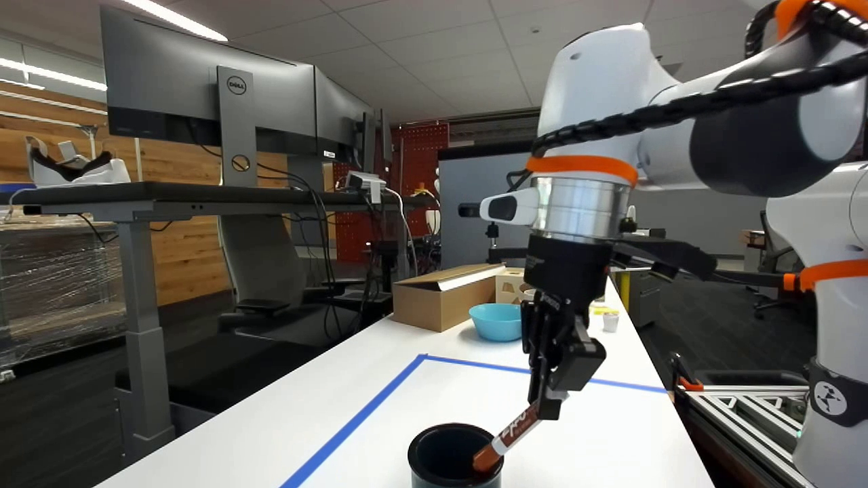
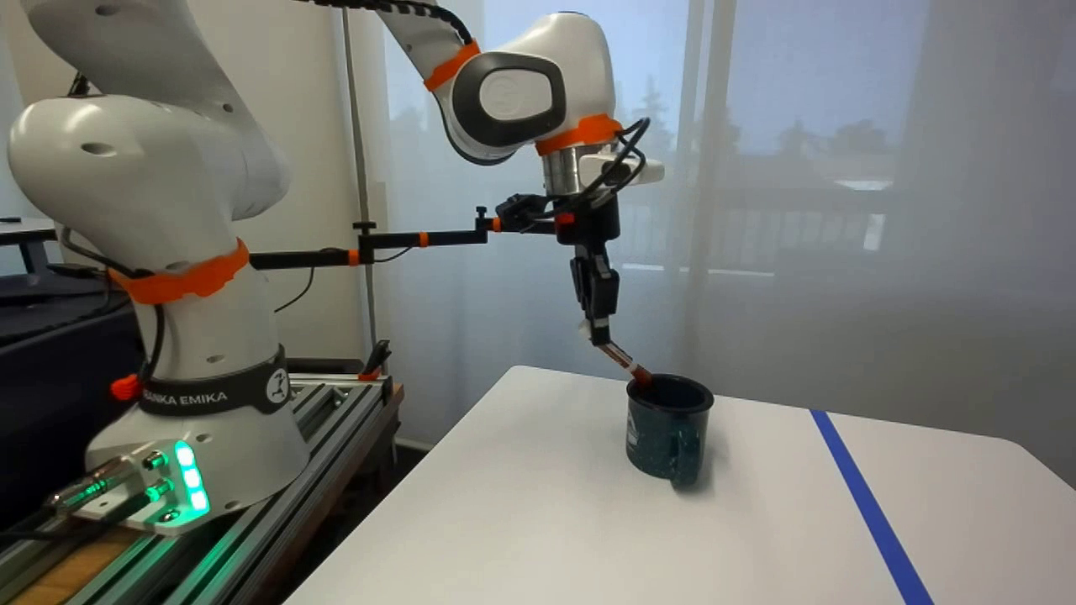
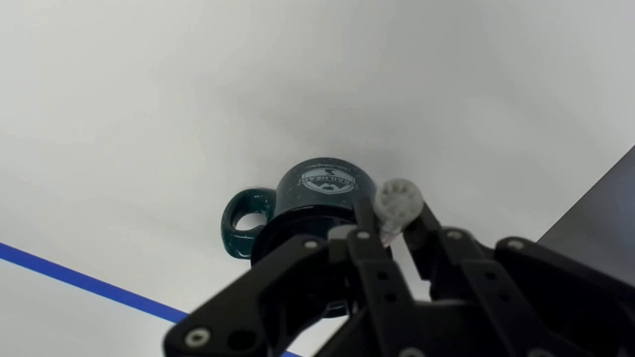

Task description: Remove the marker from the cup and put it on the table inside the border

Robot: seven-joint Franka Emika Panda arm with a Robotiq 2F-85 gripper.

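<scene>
A dark green mug (image 2: 656,437) stands upright on the white table (image 2: 521,512); it also shows in an exterior view (image 1: 422,468) and the wrist view (image 3: 322,188). My gripper (image 1: 550,407) is above and beside the mug, shut on a white Expo marker (image 1: 521,427) with a brown-orange cap. The marker is tilted, its capped end down at the mug's mouth by the rim. I cannot tell how deep that end sits. In the wrist view its pale rear end (image 3: 398,202) sits between the fingertips. The blue tape border (image 1: 369,410) lies on the table around the mug.
A light blue bowl (image 1: 497,322) and an open cardboard box (image 1: 444,298) stand at the far end of the table, beyond the tape. A small white cup (image 1: 610,321) is there too. A desk with monitors (image 1: 210,88) stands beside the table.
</scene>
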